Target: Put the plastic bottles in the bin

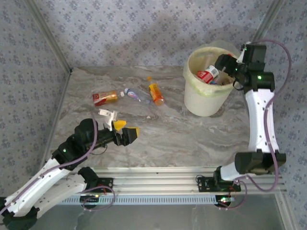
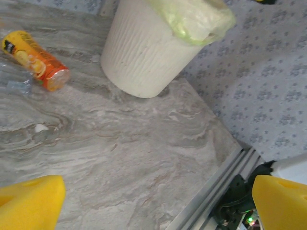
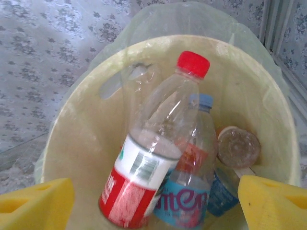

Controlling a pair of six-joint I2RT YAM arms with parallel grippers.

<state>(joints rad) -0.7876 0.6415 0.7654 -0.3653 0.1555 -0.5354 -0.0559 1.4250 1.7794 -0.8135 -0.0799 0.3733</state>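
Note:
My right gripper (image 1: 225,67) hangs open over the bin (image 1: 204,103), a white bucket lined with a pale yellow-green bag. Between its yellow pads (image 3: 38,203), touching neither, a clear bottle with a red cap and red label (image 3: 153,153) lies loose inside the bin (image 3: 76,120), slightly blurred. Under it are a blue-labelled bottle (image 3: 192,191) and other bottles (image 3: 238,147). On the table lie an orange bottle (image 1: 156,93), a clear bottle (image 1: 136,95) and a red-labelled bottle (image 1: 105,97). My left gripper (image 1: 125,128) is open and empty, high over the table in front of them.
A small white piece (image 1: 108,115) lies just behind the left gripper. In the left wrist view the orange bottle (image 2: 38,60) lies left of the bin (image 2: 144,52), with bare marble between them. The aluminium rail (image 1: 158,179) runs along the table's near edge. Patterned walls close the back and sides.

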